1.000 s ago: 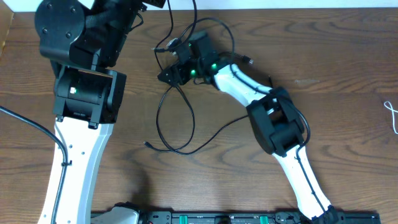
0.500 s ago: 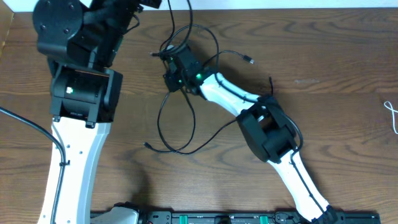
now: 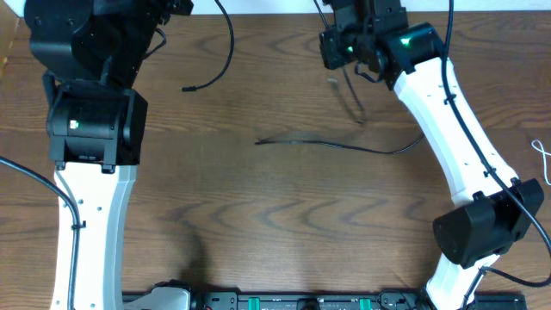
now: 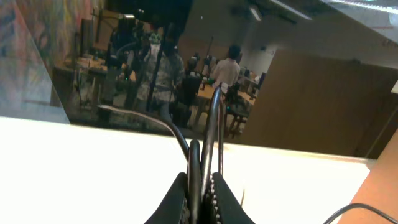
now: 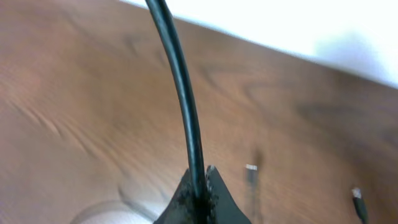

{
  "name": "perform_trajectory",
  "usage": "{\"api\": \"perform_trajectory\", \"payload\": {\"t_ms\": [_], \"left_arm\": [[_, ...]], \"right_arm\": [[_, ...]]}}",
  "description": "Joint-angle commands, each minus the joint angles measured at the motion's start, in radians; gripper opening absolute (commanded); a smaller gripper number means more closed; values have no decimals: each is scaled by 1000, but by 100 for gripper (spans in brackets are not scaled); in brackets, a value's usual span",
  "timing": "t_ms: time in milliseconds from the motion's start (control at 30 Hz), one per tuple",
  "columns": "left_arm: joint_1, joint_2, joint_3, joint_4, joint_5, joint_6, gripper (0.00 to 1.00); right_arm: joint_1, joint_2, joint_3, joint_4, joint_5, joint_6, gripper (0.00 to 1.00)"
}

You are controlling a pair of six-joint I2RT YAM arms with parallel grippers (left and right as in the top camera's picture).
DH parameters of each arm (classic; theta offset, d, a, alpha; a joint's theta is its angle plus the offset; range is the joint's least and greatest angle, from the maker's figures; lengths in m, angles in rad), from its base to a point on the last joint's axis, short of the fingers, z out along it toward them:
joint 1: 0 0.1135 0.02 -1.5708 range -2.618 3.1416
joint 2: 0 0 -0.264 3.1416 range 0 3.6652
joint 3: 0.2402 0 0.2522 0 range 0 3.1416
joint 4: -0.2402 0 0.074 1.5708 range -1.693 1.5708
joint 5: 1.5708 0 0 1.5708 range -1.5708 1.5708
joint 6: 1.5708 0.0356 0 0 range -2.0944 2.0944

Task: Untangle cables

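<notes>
Near far edge of table [image 3: 258,215], left gripper [image 4: 200,180] fingers [image 4: 177,202] pressed tight on black cable strands [image 4: 214,124], right gripper [image 5: 199,177] fingers [image 5: 180,202] pinched shut on black cable [image 5: 183,93], white cable [image 3: 540,153] lay well apart at table's right edge.

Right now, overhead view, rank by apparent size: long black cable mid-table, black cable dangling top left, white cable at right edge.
1. long black cable mid-table
2. black cable dangling top left, possibly lifted nearer the camera, so unsure
3. white cable, cut off by frame edge
</notes>
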Motion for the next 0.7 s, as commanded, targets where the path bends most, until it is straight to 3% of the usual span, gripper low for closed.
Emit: {"api": "perform_trajectory", "payload": {"t_ms": [0,233,367,533,667], "left_arm": [[3,-15,6,-20,-6,16,8],[3,40,5,-79,82,16,8],[3,108,5,-83,229,-3,8],[3,243,5,-100,314,-208,7],[3,313,5,-99,394,-325,8]], "right_arm": [[-31,24,-9,-33,-4,-82,1],[-98,-85,54,-25,-42,-92,1],[-116,-130,63,-21,-293,-167,1],[-116,-114,62,22,-587,-192,1],[-113,-83,62,88,-644,-97,2]]}}
